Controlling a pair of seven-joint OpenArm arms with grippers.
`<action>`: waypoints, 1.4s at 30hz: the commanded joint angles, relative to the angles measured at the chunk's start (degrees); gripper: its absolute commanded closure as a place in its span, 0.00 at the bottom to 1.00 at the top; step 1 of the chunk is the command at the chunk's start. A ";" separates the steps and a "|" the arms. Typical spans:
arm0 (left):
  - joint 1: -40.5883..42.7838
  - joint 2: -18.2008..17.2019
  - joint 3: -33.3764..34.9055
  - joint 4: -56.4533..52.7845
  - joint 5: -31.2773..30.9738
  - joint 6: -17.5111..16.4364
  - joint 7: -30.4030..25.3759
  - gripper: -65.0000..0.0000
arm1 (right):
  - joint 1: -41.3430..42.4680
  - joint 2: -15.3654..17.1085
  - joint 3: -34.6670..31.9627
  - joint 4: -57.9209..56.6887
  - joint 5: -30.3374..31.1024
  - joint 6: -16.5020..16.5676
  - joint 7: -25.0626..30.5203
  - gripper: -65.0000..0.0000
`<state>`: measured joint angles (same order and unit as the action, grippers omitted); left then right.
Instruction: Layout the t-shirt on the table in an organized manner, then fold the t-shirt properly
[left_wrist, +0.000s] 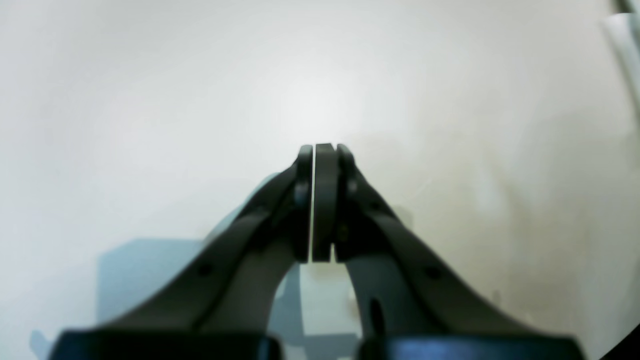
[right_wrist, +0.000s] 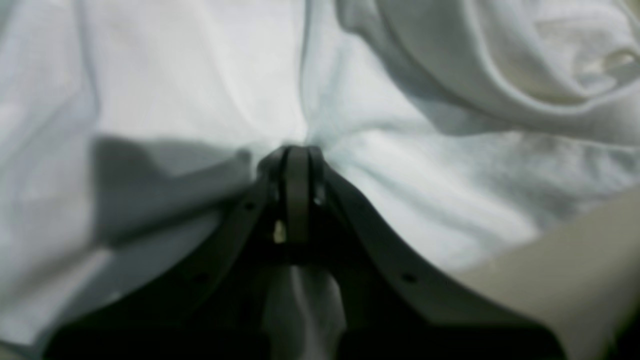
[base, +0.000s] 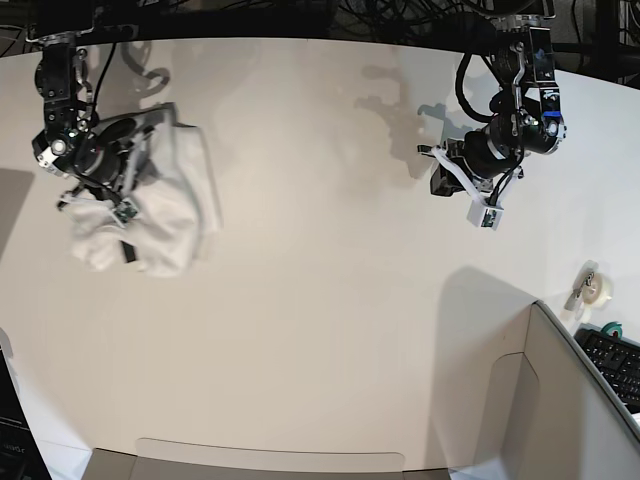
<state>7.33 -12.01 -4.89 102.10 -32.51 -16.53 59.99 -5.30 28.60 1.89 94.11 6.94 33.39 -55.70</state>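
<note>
The white t-shirt (base: 165, 215) lies crumpled in a heap at the far left of the table (base: 320, 300), with a small black patch showing near its front edge. In the right wrist view my right gripper (right_wrist: 298, 150) is shut on a bunched fold of the t-shirt (right_wrist: 200, 75), and cloth also hangs between its fingers lower down. The arm that carries it (base: 88, 150) stands over the heap's upper left edge. My left gripper (left_wrist: 320, 148) is shut with nothing in it above bare tabletop (left_wrist: 150, 100). In the base view the left gripper (base: 441, 178) hangs at the far right, well away from the shirt.
A grey-beige partition panel (base: 560, 400) rises at the front right. Beside it are a tape roll (base: 597, 289) and a keyboard (base: 615, 362). Cables run along the table's curved far edge (base: 300, 40).
</note>
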 joint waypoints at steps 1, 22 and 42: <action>-0.61 -0.34 -0.08 0.97 -0.76 -0.30 -0.95 1.00 | -2.22 1.86 0.97 -1.40 -2.76 0.42 -6.41 1.00; 0.62 1.33 0.45 1.06 -0.85 -0.56 -0.95 1.00 | -6.44 10.92 4.83 -2.98 -2.85 0.50 -3.24 1.00; 0.27 1.68 0.45 1.15 -0.85 -0.56 -0.95 1.00 | -5.82 7.58 27.52 22.42 -2.50 5.08 -15.99 1.00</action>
<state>8.19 -10.11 -4.23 102.10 -32.93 -16.75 59.96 -11.38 35.75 29.15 115.79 4.49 37.98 -71.77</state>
